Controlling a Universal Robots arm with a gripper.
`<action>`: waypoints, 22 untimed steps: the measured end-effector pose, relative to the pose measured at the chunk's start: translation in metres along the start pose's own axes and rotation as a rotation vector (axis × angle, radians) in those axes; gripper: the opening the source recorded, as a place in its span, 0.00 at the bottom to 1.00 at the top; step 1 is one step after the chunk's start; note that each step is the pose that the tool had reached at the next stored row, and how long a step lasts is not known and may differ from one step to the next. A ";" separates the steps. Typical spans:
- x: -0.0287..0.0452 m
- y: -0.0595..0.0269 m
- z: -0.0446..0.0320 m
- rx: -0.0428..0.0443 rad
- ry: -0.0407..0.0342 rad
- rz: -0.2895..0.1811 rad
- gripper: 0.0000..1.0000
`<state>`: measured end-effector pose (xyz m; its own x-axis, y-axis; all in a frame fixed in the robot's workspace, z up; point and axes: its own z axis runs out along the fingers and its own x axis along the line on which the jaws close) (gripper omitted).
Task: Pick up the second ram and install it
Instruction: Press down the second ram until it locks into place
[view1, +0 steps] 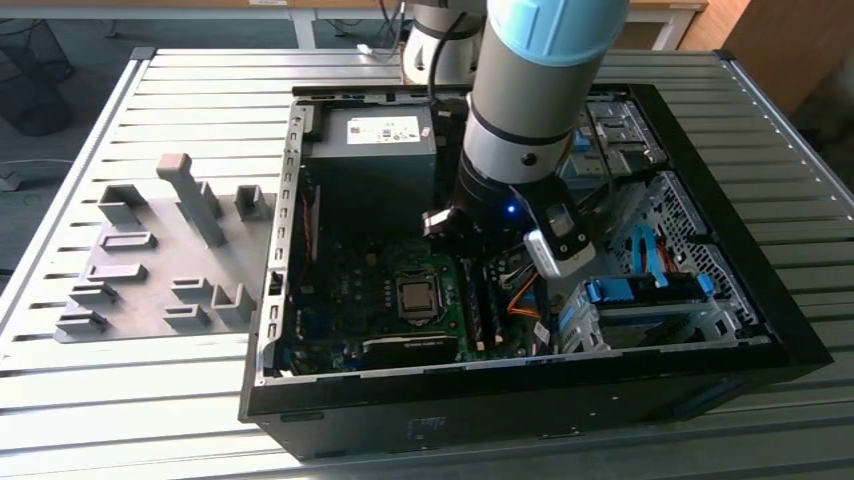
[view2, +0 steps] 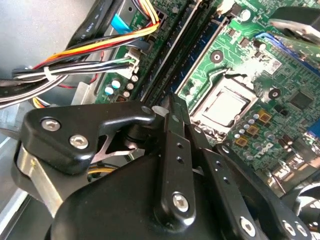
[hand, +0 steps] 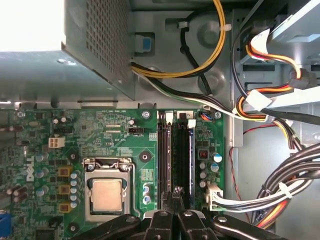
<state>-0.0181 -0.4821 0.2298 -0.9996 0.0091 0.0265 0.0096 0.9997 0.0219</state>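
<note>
Seating looked the step in hand: the gripper (hand: 176, 196) hung low over the memory slots (hand: 176, 155) beside the CPU socket (hand: 107, 191), fingers nearly closed, seemingly pinching the second ram (view2: 171, 102) edge-on, calling for straight downward pressure.

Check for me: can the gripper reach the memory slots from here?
Probably yes. In the first wrist view the gripper sits right at the memory slots. The cable bundle lies to one side and the processor socket to the other, with nothing crossing the slots.

Slatted metal table (view1: 160, 400) bearing open computer case (view1: 747, 330) beside grey holder board (view1: 147, 265).
</note>
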 end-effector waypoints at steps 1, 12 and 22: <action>-0.0001 0.0000 0.0017 0.0000 0.0000 0.000 0.11; -0.0015 -0.0003 0.0108 0.0009 0.0003 0.000 0.11; -0.0018 0.0003 0.0105 -0.0038 -0.0011 0.000 0.11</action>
<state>-0.0165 -0.4815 0.2192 -0.9996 0.0089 0.0254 0.0096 0.9996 0.0258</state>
